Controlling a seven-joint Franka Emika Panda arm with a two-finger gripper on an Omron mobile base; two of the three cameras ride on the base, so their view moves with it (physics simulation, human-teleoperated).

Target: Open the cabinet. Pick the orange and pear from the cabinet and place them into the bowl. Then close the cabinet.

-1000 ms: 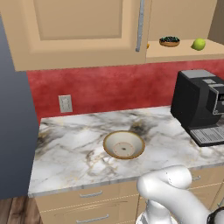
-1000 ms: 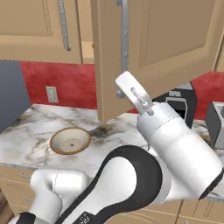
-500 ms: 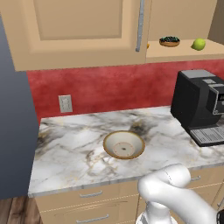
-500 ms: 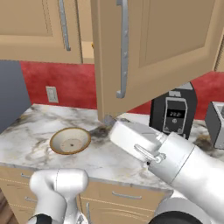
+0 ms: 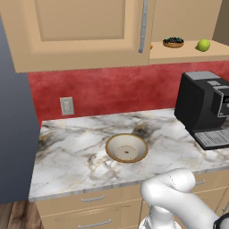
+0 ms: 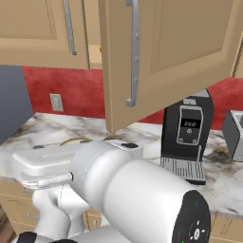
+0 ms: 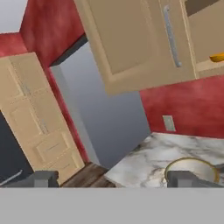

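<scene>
- The cabinet [image 5: 85, 31] hangs above the tabletop [image 5: 80, 156]; its right door [image 6: 166, 57] stands swung open toward me, the left door shut.
- On the open shelf [image 5: 188, 53] the pear [image 5: 203, 44] sits at the far right, just right of a small dark dish [image 5: 173, 42]. A sliver of the orange [image 5: 151, 46] peeks out at the shelf's left end, beside the shut door's edge; I also catch it from my hand's camera, low on the shelf.
- The bowl [image 5: 126, 147] rests empty on the tabletop, below and left of the shelf.
- My hand [image 7: 111, 178] is low, looking out over the tabletop's left end; the two fingertips [image 7: 41, 178] stand wide apart with nothing between them, so it is released.
- Judging the step: I am about to reach for a first fruit. To do it well I should rise clear of the open door's lower edge and its bar handle [image 6: 133, 52], come in level with the shelf, and straddle the fruit squarely.
- The dark dish sits close to the pear, so I should approach the pear from its right or front.
- Round fruit may roll; I close gently and centred.
</scene>
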